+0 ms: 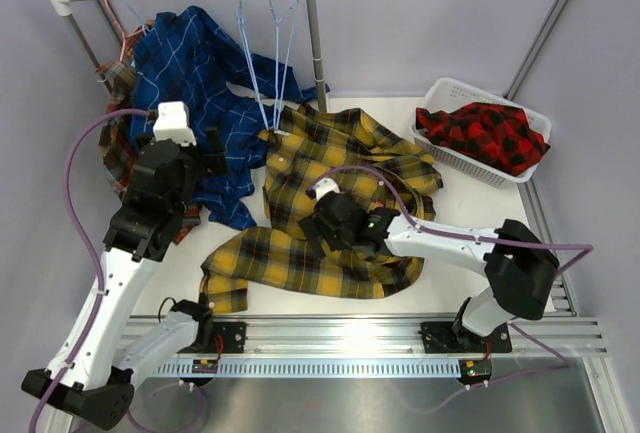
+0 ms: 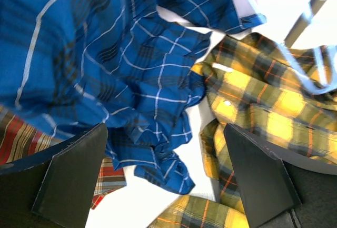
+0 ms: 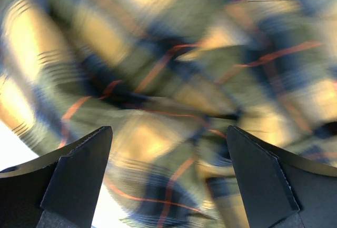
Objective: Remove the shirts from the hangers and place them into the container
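Both gape empty: your left gripper by the blue shirt, right gripper over the yellow shirt, poised to grab; basket at 2 o'clock.

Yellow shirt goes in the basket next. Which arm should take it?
Right. The right gripper hangs with jaws open directly over the yellow shirt, and the basket sits on that side. The left gripper, also open, is over the blue shirt, farther from the basket.
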`<state>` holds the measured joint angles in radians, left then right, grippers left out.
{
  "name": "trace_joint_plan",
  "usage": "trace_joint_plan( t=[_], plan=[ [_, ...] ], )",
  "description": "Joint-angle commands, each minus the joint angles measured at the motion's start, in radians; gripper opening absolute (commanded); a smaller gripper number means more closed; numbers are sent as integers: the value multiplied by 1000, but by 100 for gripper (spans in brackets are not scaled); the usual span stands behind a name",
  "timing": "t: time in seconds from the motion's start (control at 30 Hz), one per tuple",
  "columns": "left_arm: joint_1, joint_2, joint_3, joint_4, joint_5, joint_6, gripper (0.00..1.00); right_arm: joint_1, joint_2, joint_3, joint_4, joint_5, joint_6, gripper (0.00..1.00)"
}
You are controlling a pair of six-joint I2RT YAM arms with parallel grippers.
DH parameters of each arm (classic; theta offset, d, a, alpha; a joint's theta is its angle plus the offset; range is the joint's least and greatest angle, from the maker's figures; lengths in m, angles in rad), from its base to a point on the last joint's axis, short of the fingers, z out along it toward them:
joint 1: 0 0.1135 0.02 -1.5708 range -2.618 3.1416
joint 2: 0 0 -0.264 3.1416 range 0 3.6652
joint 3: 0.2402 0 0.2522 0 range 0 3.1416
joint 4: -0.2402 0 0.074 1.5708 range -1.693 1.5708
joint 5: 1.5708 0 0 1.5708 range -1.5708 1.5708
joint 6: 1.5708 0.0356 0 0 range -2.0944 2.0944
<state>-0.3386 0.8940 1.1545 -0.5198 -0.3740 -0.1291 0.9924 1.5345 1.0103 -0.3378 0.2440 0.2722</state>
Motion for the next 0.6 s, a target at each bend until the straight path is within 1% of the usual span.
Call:
trace_joint_plan(
  t=[0.0,0.1,0.13,0.2,0.27,0.3,0.33,0.37,0.4,0.43,0.5,0.53,0.57],
  plan=[
    [7,-49,-41,165,-83,19,99,64,39,68,40,-34,-19,99],
    [9,-75,-64,185,-129,31,99,101,76,63,83,-81,-11,100],
    [7,-79,-79,193,-138,32,99,106,99,62,94,-115,-8,100],
    [9,-93,-90,204,-146,36,99,114,148,74,103,-132,-5,98],
    [9,-104,-101,219,-154,37,99,115,185,94,100,-121,1,97],
    [9,-113,-105,225,-157,37,99,115,212,100,97,-109,15,94],
    [9,-116,-111,233,-160,39,99,114,223,106,92,-60,21,90],
    [10,-118,-114,236,-161,42,99,112,233,123,86,-26,24,83],
    [10,-119,-116,237,-161,42,99,106,245,132,65,6,31,65],
    [10,-118,-116,238,-158,39,99,98,248,143,54,61,33,55],
    [10,-115,-116,238,-151,39,99,57,231,159,34,106,36,32],
    [10,-113,-116,238,-151,39,99,36,219,160,31,116,39,11],
    [10,-113,-116,238,-151,39,99,14,205,165,20,129,39,2]
  ],
)
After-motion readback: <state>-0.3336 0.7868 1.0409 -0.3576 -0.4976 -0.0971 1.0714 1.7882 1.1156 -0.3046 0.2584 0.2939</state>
